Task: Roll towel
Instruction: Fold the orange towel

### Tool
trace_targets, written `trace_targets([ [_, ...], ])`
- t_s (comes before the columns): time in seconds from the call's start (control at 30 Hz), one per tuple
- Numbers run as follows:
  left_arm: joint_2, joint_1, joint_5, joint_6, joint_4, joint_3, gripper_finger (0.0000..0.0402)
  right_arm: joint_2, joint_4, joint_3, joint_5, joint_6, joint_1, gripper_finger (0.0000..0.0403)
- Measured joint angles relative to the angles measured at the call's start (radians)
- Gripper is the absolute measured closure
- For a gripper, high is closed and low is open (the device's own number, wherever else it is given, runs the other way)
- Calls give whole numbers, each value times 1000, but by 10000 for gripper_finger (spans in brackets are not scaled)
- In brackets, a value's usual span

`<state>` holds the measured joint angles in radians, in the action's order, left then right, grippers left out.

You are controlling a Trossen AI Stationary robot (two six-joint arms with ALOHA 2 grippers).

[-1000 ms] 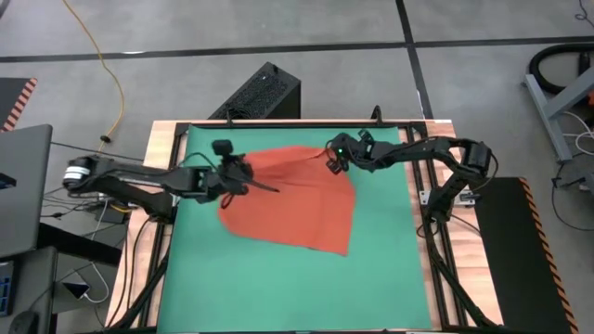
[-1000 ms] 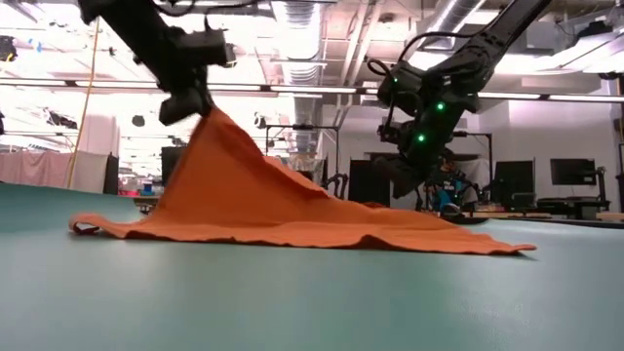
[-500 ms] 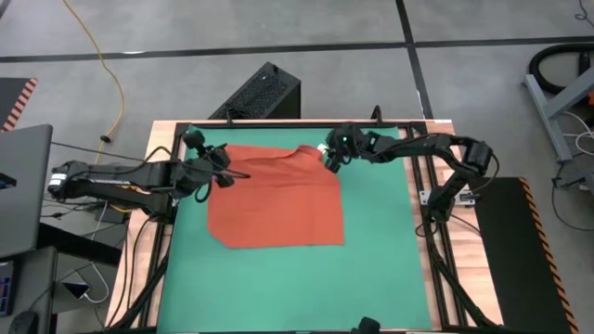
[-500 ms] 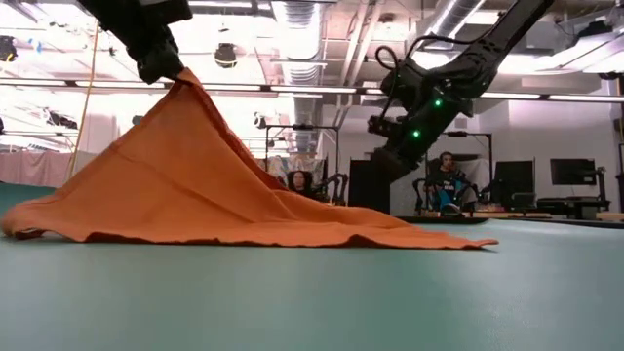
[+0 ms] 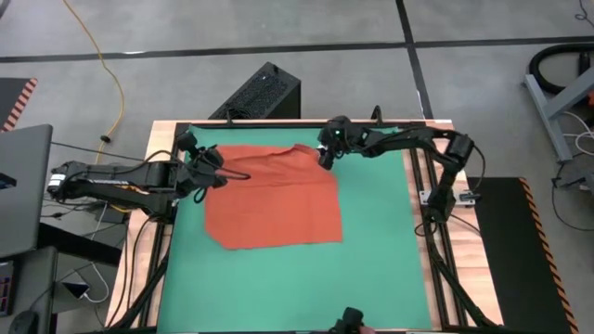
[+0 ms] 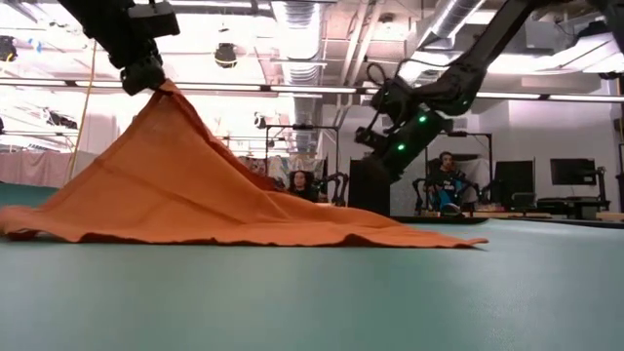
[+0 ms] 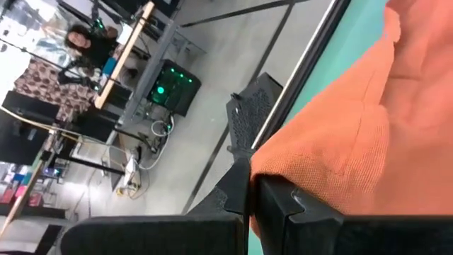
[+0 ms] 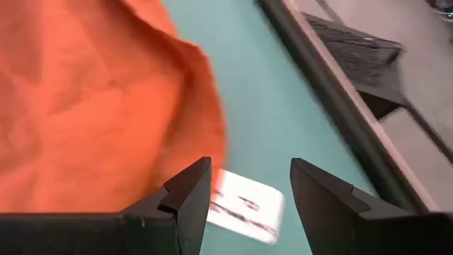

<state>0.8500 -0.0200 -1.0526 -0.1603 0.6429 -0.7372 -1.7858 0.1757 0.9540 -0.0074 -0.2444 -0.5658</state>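
Low view: green table mat [image 6: 390, 302] runs across the foreground, and the rust-orange soft cloth towel [image 6: 185, 195] lies spread on it with its near hem flat, rising tent-like to a peak at one far corner. That peak is pinched in the left gripper [image 6: 146, 78], fingers fully closed on the fabric and holding the corner above the mat. Left wrist view agrees, the dark fingers [image 7: 279, 205] are clamped together with orange cloth bunched right at the tips. High view: the towel sits in the far half of the mat, roughly rectangular, near edge lying flat near the middle of the table, far edge close to the mat's far border; the left gripper has the far-left corner. The right gripper [image 5: 325, 154] is over the far-right corner, jaws about half open and holding nothing. Right wrist view shows both its fingers [image 8: 191, 195] apart with the towel's small white tag [image 8: 244, 205] lying on the mat between them, cloth edge just beside it. Beyond the table, black perforated box [image 5: 264, 93] on the grey floor and a seated person [image 6: 448, 185] far off in the room
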Motion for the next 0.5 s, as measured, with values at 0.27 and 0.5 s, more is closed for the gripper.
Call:
trace_targets([
  [0.27,0,1,5,-15,4,0,401,-122,-159,173,3,-10,7,186],
  [0.5,0,2,24,-17,3,0,401,-159,-256,232,6,-21,3,186],
])
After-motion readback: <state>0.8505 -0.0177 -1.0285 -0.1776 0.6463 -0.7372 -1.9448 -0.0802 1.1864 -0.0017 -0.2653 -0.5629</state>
